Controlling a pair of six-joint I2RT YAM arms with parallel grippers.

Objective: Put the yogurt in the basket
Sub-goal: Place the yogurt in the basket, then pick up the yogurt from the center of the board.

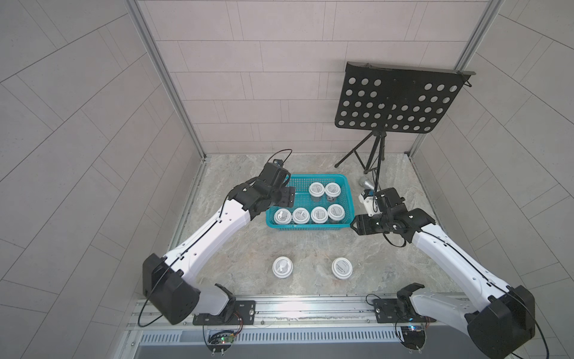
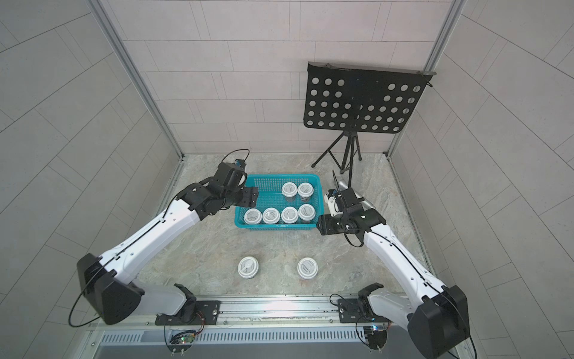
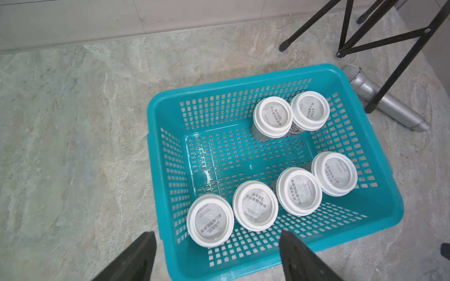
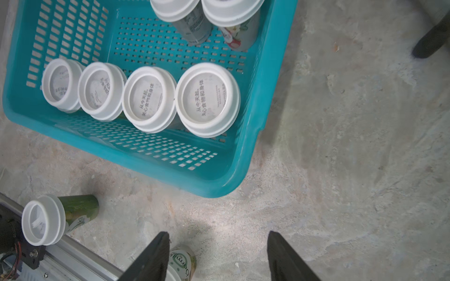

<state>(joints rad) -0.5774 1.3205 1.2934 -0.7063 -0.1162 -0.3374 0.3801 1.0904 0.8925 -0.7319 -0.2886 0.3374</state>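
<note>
The teal basket (image 1: 310,227) (image 2: 273,227) (image 3: 155,121) (image 4: 267,97) holds several white-lidded yogurt cups: a front row (image 1: 300,215) and two at the back right (image 1: 316,189). Two more yogurt cups stand on the table in front, one left (image 1: 282,268) (image 2: 248,267) (image 4: 43,223) and one right (image 1: 342,268) (image 2: 307,267) (image 4: 182,261). My left gripper (image 1: 287,199) (image 2: 251,196) (image 3: 217,233) hangs open and empty over the basket's left edge. Just outside the basket's right front corner, my right gripper (image 1: 357,225) (image 2: 323,224) (image 4: 218,233) is open above bare table, holding nothing.
A black perforated music stand (image 1: 397,99) on a tripod stands at the back right. A silver microphone (image 1: 366,183) (image 3: 384,99) lies beside the basket's right side. The arms' mounting rail (image 1: 295,306) runs along the table's front edge.
</note>
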